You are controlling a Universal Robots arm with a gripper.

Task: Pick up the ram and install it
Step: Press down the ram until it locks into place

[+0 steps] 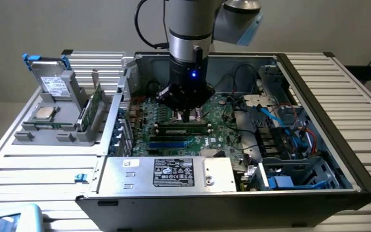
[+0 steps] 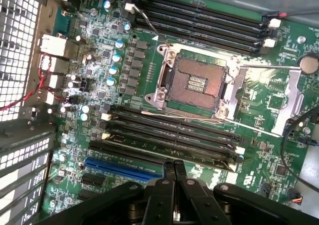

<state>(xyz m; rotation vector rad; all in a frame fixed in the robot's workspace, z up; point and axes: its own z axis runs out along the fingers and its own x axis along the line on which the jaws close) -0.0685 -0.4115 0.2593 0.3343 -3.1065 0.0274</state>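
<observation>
**Closed fingers over a ram stick in the motherboard slots**

My fingers (image 2: 168, 174) are pressed together and hold nothing. They hang inside the open case (image 1: 314, 96), low over the motherboard (image 2: 99, 60), close to the bank of long black slots (image 2: 199, 23).

The ram (image 1: 182, 128) is a narrow green stick. It appears to sit edge-up in one of the slots beside the empty socket (image 2: 194, 83), though I cannot tell if it is fully seated or if its end latches are shut.

In the exterior view the ram's long axis runs straight across, from that view's left to its right, in line with the other slots. My fingers stand right over the middle of its length, on the socket side. I cannot tell if the tips touch its top edge or stop just above it. In the wrist view the slots lie between my fingertips and the socket, so the stick is directly ahead of and below me, broadside to my approach.

Outside the case, on the counter (image 1: 37, 164) at the exterior view's left, a grey rack (image 1: 56, 130) holds another green board (image 1: 92, 108) upright.
</observation>
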